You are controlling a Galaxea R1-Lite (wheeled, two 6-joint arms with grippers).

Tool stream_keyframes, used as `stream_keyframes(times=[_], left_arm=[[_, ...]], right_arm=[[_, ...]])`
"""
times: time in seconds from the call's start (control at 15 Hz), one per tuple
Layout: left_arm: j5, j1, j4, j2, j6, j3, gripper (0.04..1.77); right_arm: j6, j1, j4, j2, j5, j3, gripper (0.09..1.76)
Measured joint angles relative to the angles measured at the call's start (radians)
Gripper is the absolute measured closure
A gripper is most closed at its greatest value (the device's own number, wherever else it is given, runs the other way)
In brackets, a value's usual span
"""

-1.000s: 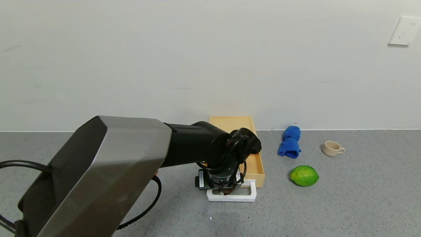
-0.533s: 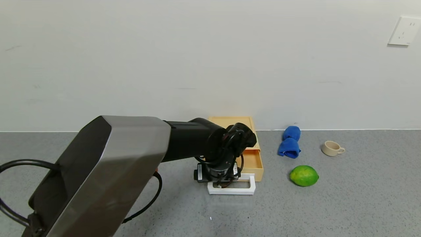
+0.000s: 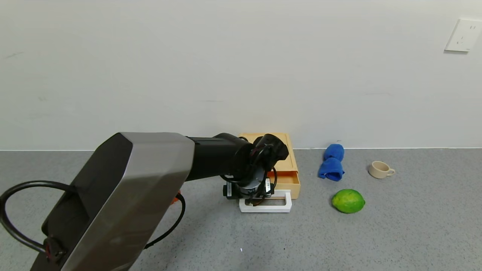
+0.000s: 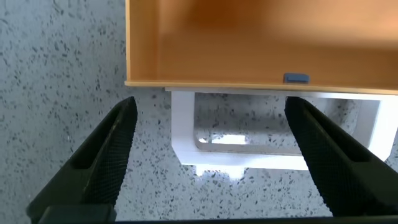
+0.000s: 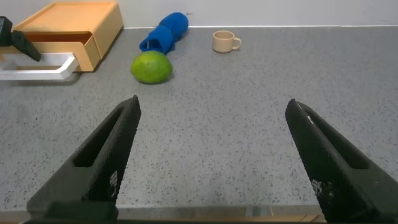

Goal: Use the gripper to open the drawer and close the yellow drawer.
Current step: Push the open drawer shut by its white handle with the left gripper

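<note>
while the left arm reaches across the grey speckled counter [image 3: 376,241], notes as follows:

left gripper: black two-jawed left gripper [image 3: 257,201] points down over the white rectangular loop handle [image 3: 266,205]; in the left wrist view the left gripper [image 4: 211,149] has its jaws spread wide, the left one beyond the handle's left end, the right one over the handle, gripping nothing. whether they touch the handle, cannot tell.

drawer: flat pale yellow-tan boxy drawer [image 3: 288,181] sits against the white wall [image 3: 226,75], partly pulled out of its matching low case [image 3: 280,141]. the wrist view shows the drawer's [image 4: 261,43] open inside, with a small blue tab [image 4: 296,78] on its front edge just above the handle.

handle: sticks out from the drawer's front wall.

right gripper: black right gripper [image 5: 211,155] is held level, well above the counter's height, well apart from the drawer, jaws spread wide, nothing between them. not seen in the head view.

nearby: round green lime-like fruit [image 3: 348,201] on the counter to the right of the drawer; folded blue cloth [image 3: 331,162] behind it near the wall; small cream mug [image 3: 380,169] further right. white wall socket [image 3: 463,35] high on the wall.

right wrist view: same fruit [image 5: 152,67], cloth [image 5: 164,32] and mug [image 5: 224,42] seen ahead, drawer [image 5: 65,43] off to one side.
</note>
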Motion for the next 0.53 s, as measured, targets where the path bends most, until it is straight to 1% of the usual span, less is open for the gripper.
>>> stream_keyframes(times=[0.33,0.53], left_arm=[[0.0,0.026,-0.061,0.007,0.063,-0.003,0.09],[-0.001,0.047,-0.124,0.013,0.105,-0.006,0.09]], right_arm=[[0.0,0.0,0.0,0.0,0.0,0.0,0.14],[0.0,0.0,0.0,0.0,0.0,0.0,0.14]])
